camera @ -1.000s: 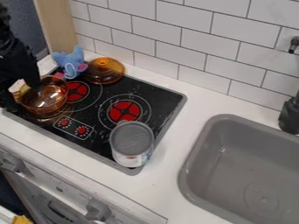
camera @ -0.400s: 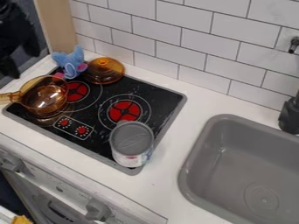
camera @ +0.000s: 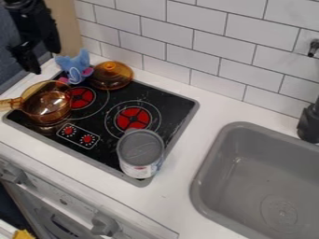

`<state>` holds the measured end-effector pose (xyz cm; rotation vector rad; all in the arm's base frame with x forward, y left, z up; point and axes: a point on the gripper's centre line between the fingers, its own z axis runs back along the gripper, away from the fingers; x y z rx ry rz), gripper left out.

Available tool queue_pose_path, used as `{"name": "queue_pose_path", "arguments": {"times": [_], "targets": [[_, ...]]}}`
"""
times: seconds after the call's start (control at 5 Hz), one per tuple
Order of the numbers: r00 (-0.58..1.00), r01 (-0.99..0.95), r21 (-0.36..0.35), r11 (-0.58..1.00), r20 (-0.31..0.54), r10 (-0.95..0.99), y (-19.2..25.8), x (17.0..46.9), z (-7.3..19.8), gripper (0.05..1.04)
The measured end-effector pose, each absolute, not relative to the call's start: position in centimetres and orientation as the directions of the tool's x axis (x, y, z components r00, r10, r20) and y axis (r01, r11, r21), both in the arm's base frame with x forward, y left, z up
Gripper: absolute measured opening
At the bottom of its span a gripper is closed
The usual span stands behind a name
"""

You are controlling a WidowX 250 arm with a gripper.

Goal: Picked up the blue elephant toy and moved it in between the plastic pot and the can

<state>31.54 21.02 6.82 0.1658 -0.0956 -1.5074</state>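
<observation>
Black two-finger gripper [camera: 46, 61] at upper left, pointing down, fingers spread apart, nothing held. In this view it's just above and left of the toy, near the tiled wall's left end.

Blue plush elephant toy with pink parts [camera: 78, 63] sits at the stove's back left corner, behind the pot and just beside the lid; can't tell if it touches either. Transparent amber pot [camera: 46, 103] on left side of black stovetop [camera: 106, 125], handle pointing left. Transparent amber lid with orange knob [camera: 111, 76] at the back edge, knob up. Grey-topped cylindrical can [camera: 141, 153] upright at front right of stovetop, well apart from pot. Red burner markings [camera: 133, 118] between can and lid.

White desk [camera: 190, 133] around the stovetop; grey rectangular sink [camera: 200, 179] set in at right, black faucet [camera: 309, 123] at its back. White tiled wall [camera: 205, 35] behind.
</observation>
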Motion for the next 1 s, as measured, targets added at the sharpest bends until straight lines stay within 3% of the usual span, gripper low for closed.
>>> {"name": "queue_pose_path", "arguments": {"times": [0.6, 1.0], "targets": [[-0.009, 0.981, 0.191, -0.013, -0.025, -1.0, 20.3, 34.8, 4.2, 1.0], [-0.03, 0.988, 0.154, -0.029, 0.006, -1.0, 20.5, 36.7, 2.7, 1.001]]}}
